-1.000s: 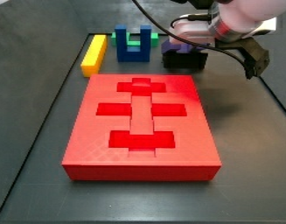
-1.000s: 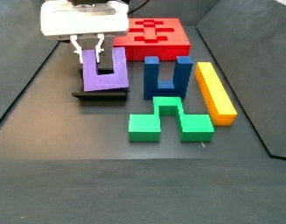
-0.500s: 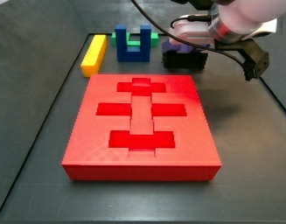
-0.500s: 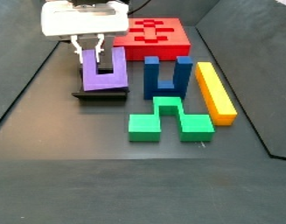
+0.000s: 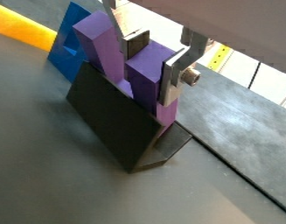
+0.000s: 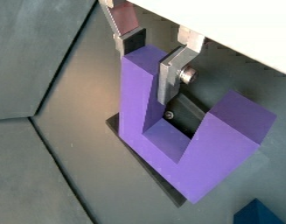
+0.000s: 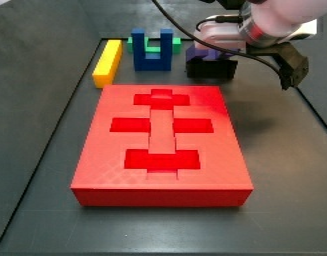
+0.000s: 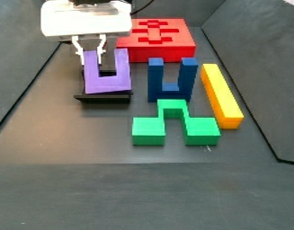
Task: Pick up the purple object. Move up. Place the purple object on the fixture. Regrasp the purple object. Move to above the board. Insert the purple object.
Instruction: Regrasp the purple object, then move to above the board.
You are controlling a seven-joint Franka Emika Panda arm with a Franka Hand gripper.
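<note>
The purple object point(image 8: 107, 83) stands upright on the fixture point(image 8: 103, 96), prongs up, left of the board point(image 8: 182, 40). My gripper point(image 8: 95, 49) reaches down over its left prong. In both wrist views the fingers straddle that one prong point(image 5: 145, 74) point(image 6: 151, 122), with the silver plates against its two sides, so the gripper point(image 5: 156, 70) point(image 6: 153, 70) looks shut on it. The far finger's lower part is hidden behind the prong. The other prong point(image 5: 104, 44) stands free. In a side view the arm's hand covers most of the purple object above the fixture point(image 7: 210, 69), behind the board point(image 7: 112, 160).
A blue U-shaped block point(image 8: 171, 83) stands right beside the fixture, with a green block point(image 8: 173, 124) in front of it. A yellow bar point(image 8: 221, 92) lies further right. The arm's cable hangs over the board's far right corner point(image 7: 279, 65).
</note>
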